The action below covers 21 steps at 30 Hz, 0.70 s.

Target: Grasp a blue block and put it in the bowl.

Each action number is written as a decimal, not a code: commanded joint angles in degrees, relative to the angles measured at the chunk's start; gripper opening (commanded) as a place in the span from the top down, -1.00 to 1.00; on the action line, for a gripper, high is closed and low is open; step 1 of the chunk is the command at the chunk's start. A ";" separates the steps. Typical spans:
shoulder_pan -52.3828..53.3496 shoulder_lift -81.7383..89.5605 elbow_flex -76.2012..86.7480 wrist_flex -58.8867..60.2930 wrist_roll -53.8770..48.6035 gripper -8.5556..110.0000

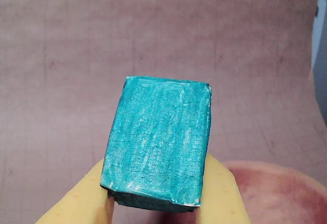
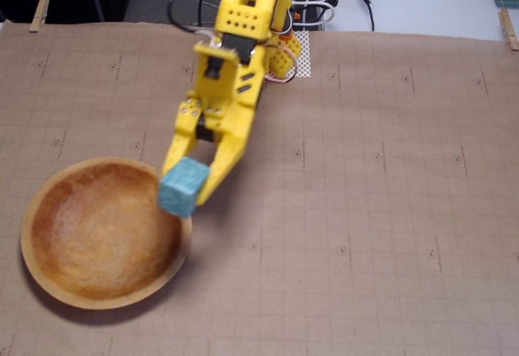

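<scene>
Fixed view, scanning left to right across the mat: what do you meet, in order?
Clothespin at the mat's left edge → bowl → blue block held in the gripper → bare mat → clothespin at the right edge.

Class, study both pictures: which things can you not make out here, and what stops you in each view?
- Bowl: wrist view, blurred, cut by the bottom edge.
- Bowl rim: fixed view, part hidden behind the blue block.
- Claw fingertips: wrist view, covered by the block.
- Arm base: fixed view, beyond the top edge.

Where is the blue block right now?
In the fixed view, the blue block is held in the yellow gripper, over the right rim of the wooden bowl.
</scene>
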 commanded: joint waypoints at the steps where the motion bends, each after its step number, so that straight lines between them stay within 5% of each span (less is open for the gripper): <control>1: 3.34 -3.08 -7.29 -0.79 -0.88 0.80; 21: 14.68 -19.69 -16.44 -0.97 -1.14 0.80</control>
